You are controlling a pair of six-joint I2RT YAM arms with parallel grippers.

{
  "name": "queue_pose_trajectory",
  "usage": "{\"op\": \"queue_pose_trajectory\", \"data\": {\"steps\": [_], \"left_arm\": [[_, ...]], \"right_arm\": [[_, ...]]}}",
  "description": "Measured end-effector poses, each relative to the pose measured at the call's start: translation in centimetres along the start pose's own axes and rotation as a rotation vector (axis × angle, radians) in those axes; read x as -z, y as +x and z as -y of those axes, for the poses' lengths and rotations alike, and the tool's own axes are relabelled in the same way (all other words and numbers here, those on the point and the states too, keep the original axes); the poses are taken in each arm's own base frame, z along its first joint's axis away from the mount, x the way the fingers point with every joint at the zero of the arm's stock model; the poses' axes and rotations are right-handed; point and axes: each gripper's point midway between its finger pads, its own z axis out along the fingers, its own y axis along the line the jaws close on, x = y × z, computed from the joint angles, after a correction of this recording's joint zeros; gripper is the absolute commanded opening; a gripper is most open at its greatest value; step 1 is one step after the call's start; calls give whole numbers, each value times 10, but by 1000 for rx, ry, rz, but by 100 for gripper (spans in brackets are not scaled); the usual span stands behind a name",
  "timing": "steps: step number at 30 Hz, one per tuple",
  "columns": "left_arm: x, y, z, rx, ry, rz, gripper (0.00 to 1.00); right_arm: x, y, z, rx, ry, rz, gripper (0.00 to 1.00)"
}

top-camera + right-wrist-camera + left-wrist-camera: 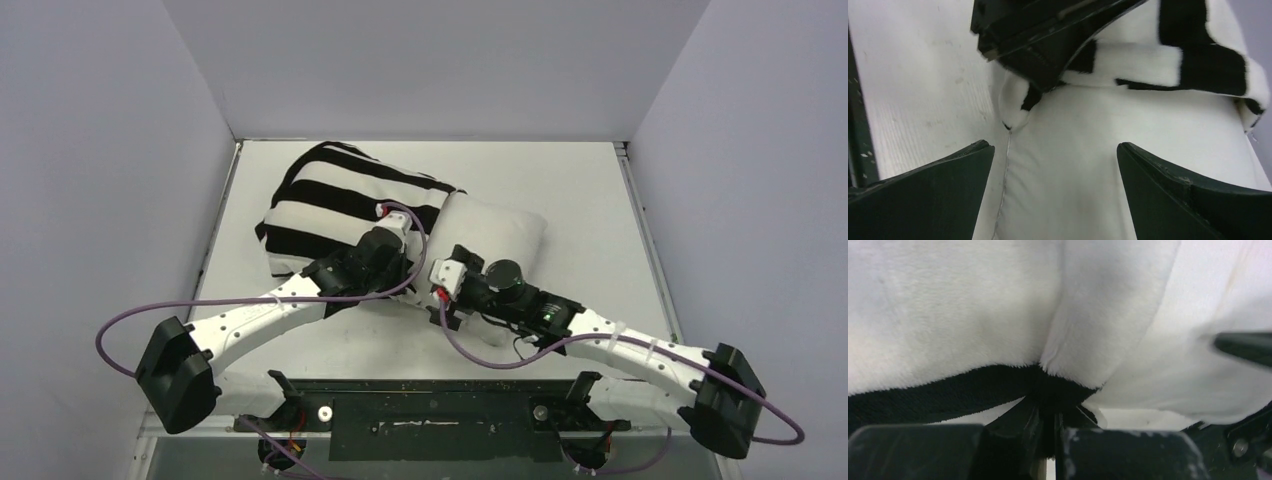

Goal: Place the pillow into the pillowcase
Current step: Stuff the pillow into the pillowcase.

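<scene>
White tabletop, enclosed by three pale walls, carries one pillow and one pillowcase, both lying left of centre toward the far side. Most of the pillow is covered by the striped sleeve; one plain end protrudes bare from the sleeve's mouth, pointing right. Two arms reach in from the near edge and meet at that mouth. Left gripper: fingers drawn nearly together, pinching the black hem of the pillowcase on the pillow's near side. Right gripper: jaws spread wide, holding nothing, poised close over the bare end of the pillow, just beside the hem and the left gripper. Two purple cables, one per arm, loop outward along the arms.
</scene>
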Motion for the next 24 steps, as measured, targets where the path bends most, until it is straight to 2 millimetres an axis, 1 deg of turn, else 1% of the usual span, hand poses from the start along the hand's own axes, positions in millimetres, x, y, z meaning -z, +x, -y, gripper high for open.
{"op": "queue_pose_trajectory", "data": {"steps": [3,4,5,7,9,10,13,15,16,17,19,20,21,22,23,24], "left_arm": [[-1,-7,-4,-12,-25,27,0],[2,-12,-3,-11,-24,43,0],[5,-19,-1,-7,-19,63,0],[16,-35,2,7,-6,108,0],[28,-54,3,33,11,162,0],[32,-59,2,45,18,179,0],[42,-71,-3,79,32,212,0],[46,-77,-6,85,31,202,0],[47,-84,-6,87,30,191,0],[51,-98,-4,88,32,191,0],[62,-142,8,90,61,231,0],[71,-165,19,91,88,268,0],[80,-183,30,88,119,305,0],[87,-191,39,82,142,328,0],[93,-193,51,74,164,348,0],[96,-185,63,63,187,347,0]], "right_arm": [[-21,28,-11,121,-13,-108,100],[-27,39,-11,151,-12,-144,96],[-34,48,-9,180,-6,-172,89],[-45,60,-5,225,8,-202,51],[-58,67,2,268,40,-215,7],[-65,69,8,277,68,-216,0],[-83,69,23,258,144,-200,0],[-90,63,36,204,196,-176,0],[-92,56,44,159,223,-154,0],[-93,50,52,111,245,-132,0],[-91,31,79,-23,322,-64,0],[-89,18,95,-90,361,-27,0],[-86,4,109,-158,397,18,0],[-83,-9,123,-213,426,59,0],[-77,-24,137,-278,458,112,0],[-71,-39,147,-341,480,167,0]]}}
